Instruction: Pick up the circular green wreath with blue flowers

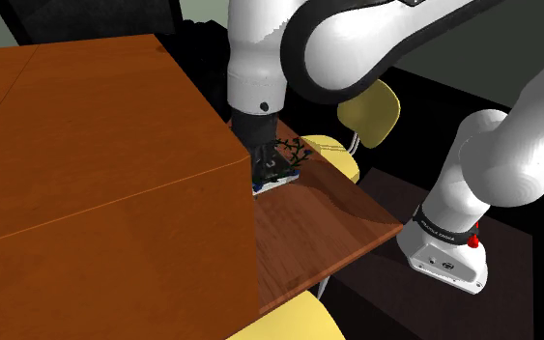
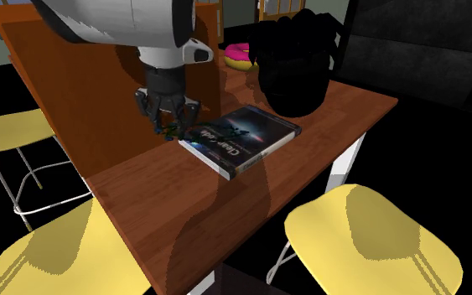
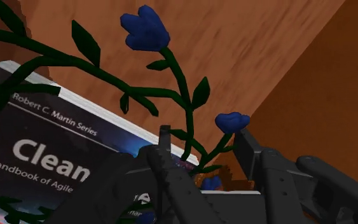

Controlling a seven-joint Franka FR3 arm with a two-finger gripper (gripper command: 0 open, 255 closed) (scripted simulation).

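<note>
The wreath (image 3: pixel 171 89) is a ring of thin dark green stems and leaves with small blue flowers (image 3: pixel 147 28). It lies partly on a dark book (image 3: pixel 44 149), right beside a tall brown box (image 1: pixel 96 164). My black gripper (image 3: pixel 204 143) reaches straight down onto the wreath's edge nearest that box. Its fingers (image 3: pixel 171 165) are apart, with a stretch of stem and a blue flower between them. In the shoulder view the gripper (image 1: pixel 265 166) reaches down onto the wreath (image 1: pixel 289 153). The second exterior view has the gripper (image 2: pixel 168 120) over the wreath (image 2: pixel 178 131), at the corner of the book (image 2: pixel 241 138).
The tall brown box fills one side of the wooden table (image 1: pixel 337 217), close against the hand. A black bag (image 2: pixel 297 63) and a pink ring (image 2: pixel 238 55) stand beyond the book. Yellow stools (image 2: pixel 368 230) ring the table.
</note>
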